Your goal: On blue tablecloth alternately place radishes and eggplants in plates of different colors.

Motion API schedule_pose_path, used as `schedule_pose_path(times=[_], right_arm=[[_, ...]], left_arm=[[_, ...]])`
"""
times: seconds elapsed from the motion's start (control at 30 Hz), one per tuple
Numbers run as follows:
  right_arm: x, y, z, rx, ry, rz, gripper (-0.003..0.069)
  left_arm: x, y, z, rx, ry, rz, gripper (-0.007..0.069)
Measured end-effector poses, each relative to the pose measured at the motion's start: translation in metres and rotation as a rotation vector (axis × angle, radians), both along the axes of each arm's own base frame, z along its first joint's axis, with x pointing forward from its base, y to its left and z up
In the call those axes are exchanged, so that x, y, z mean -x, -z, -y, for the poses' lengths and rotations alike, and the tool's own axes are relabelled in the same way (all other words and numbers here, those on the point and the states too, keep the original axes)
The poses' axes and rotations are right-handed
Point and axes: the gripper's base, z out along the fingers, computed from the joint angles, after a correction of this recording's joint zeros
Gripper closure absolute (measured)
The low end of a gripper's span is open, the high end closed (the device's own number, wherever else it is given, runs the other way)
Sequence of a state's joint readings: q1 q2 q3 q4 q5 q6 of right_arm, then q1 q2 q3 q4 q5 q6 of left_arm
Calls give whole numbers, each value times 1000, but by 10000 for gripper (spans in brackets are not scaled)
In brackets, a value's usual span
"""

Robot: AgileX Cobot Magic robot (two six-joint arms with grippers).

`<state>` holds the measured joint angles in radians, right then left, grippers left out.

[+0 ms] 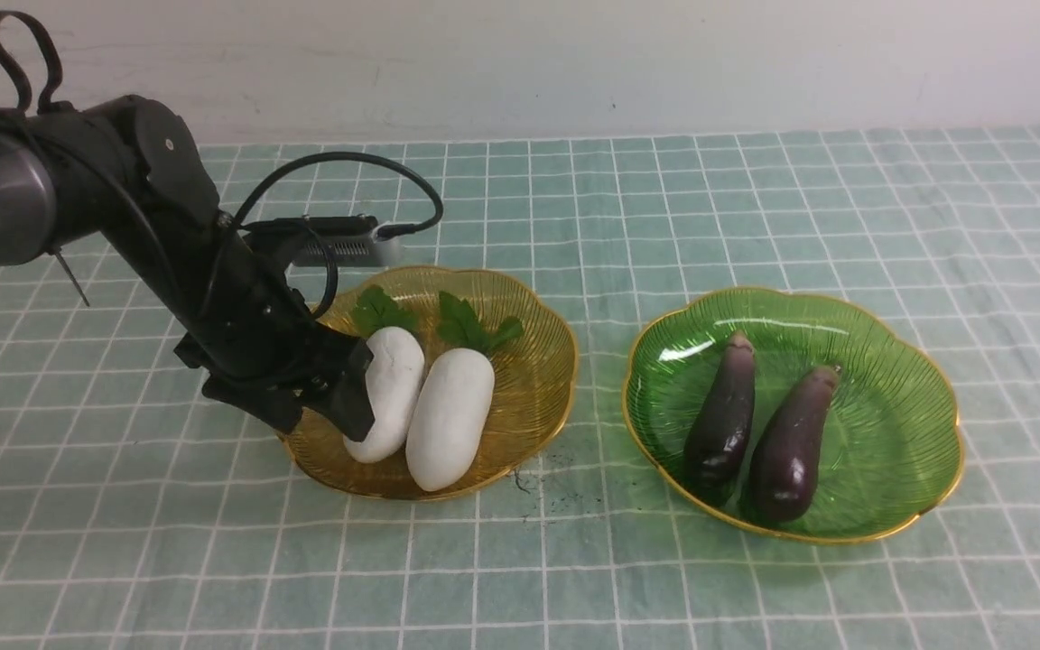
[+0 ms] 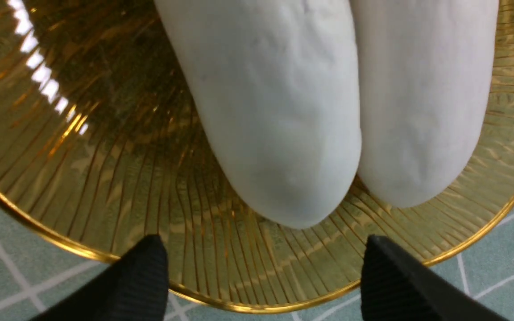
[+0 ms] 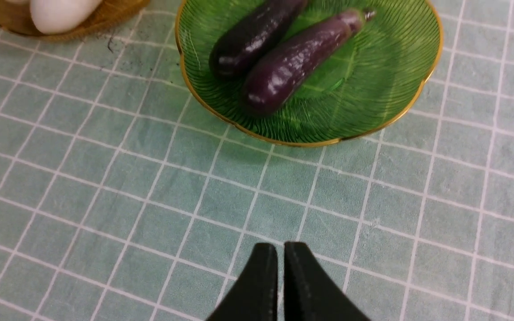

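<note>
Two white radishes lie side by side in the amber plate [image 1: 533, 361], touching along their length, green leaves toward the far rim and blunt ends toward the near rim. The left radish [image 1: 386, 393] is a little further back than the right radish [image 1: 450, 418]. Just to the right stands the green plate [image 1: 895, 424], apart from the amber one, and it holds two dark purple eggplants. The left eggplant [image 1: 722, 411] and the right eggplant [image 1: 791, 442] lie nearly parallel, stem caps toward the far side, with a slight gap between them. Both plates rest on the blue tablecloth [image 1: 755, 199], whose white grid lines run under them, and a few dark specks mark the cloth between the two rims. The left gripper [image 1: 321, 411] hangs low over the left side of the amber plate with its jaws spread wide and nothing pinched. In the left wrist view its two black fingertips [image 2: 145, 272] stand over the plate's near rim, and the left radish's blunt end sits just ahead of the gap without touching either one. A black cable [image 1: 348, 162] loops above the left arm. The right gripper [image 3: 280, 272] shows only in its own wrist view, jaws pressed together and empty, above bare cloth on the near side of the green plate. A pale wall [image 1: 574, 54] closes the scene behind the table.
</note>
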<state>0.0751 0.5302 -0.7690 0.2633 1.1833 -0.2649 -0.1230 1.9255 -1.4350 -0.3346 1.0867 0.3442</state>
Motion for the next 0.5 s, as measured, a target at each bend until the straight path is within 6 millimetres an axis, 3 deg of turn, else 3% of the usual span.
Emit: schedule_pose_path(times=[0.3,0.5], right_arm=[[69,-12,6,-13,9,324,647],[85,-12,11,-40,56,586,647]], left_arm=[[0,0,0,0,-1,2,104],[0,0,0,0,-2,3,104]])
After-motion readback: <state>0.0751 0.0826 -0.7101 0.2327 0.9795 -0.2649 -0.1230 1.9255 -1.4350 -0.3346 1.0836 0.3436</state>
